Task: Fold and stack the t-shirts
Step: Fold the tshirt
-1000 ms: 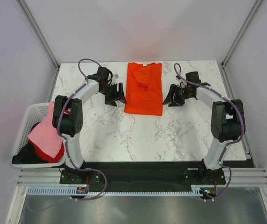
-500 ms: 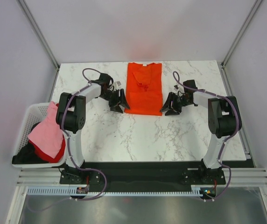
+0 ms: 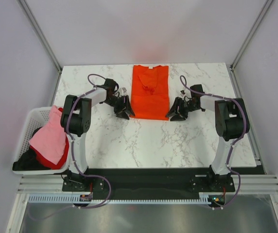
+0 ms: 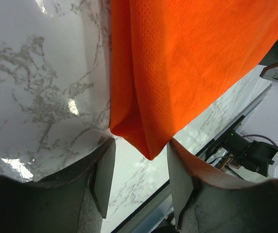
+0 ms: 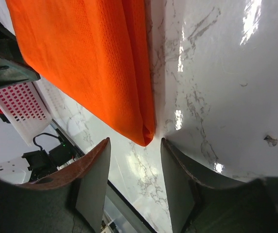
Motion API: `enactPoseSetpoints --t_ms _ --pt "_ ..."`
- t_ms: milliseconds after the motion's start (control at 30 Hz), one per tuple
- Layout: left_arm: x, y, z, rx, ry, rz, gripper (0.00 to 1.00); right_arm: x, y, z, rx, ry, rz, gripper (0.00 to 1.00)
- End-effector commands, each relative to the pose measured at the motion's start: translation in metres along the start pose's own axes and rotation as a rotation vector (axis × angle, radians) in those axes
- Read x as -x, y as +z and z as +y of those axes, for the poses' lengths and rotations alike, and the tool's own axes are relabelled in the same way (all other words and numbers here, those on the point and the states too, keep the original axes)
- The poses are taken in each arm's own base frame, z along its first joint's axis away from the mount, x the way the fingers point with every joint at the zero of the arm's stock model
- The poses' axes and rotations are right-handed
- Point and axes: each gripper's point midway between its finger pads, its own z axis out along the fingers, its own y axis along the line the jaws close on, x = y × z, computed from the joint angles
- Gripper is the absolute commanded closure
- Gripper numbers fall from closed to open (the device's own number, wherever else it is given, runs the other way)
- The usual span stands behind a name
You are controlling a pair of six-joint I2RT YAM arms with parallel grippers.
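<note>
You see orange t-shirt [image 3: 149,97] folded lengthwise, far-centre tabletop [image 3: 144,141] | left hand [image 3: 124,110] released, straddling its near-left corner | right hand [image 3: 174,113] released at near-right corner | pink t-shirt [image 3: 49,141] hides most others in basket [image 3: 32,116]

Both arms stretch forward from their bases and bend inward at the elbow, so the left gripper [image 3: 123,108] and the right gripper [image 3: 174,111] face each other, well apart. Each wrist is pitched low, and on both the fingers [image 4: 102,174] stand parted, jaws wide.
</note>
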Motion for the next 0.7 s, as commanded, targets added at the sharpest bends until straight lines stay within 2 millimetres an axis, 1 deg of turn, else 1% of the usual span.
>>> enactPoseSetpoints --t_ms 0,167,267,400,433,500,533,567,633,667 --pt "0.007 0.003 -0.004 -0.024 -0.010 -0.009 0.46 0.005 0.010 -0.006 -0.004 0.006 0.000 0.46" --pt "0.008 0.005 0.000 -0.012 -0.010 -0.010 0.50 -0.001 0.019 -0.005 0.005 0.012 0.027 0.50" --pt "0.011 0.007 0.002 -0.005 -0.010 -0.012 0.54 -0.002 0.023 -0.004 0.011 0.020 0.033 0.52" --pt "0.015 0.010 0.003 -0.007 0.001 -0.015 0.64 -0.001 0.027 -0.003 0.018 0.017 0.036 0.57" --pt "0.017 0.010 0.003 -0.007 0.005 -0.019 0.69 0.000 0.028 -0.004 0.020 0.014 0.036 0.59" --pt "0.019 0.010 0.003 -0.009 0.010 -0.023 0.77 0.000 0.028 -0.002 0.028 0.013 0.037 0.69" --pt "0.020 0.011 0.003 -0.010 0.013 -0.026 0.86 0.001 0.028 -0.001 0.030 0.011 0.035 0.75" --pt "0.020 0.011 0.002 -0.011 0.016 -0.027 0.90 0.000 0.027 0.000 0.034 0.004 0.037 0.86" --pt "0.020 0.007 -0.002 -0.014 0.026 -0.035 0.98 0.000 0.024 0.004 0.043 -0.008 0.032 0.94" --pt "0.019 0.005 -0.003 -0.018 0.030 -0.036 0.98 -0.002 0.022 0.003 0.043 -0.010 0.030 1.00"
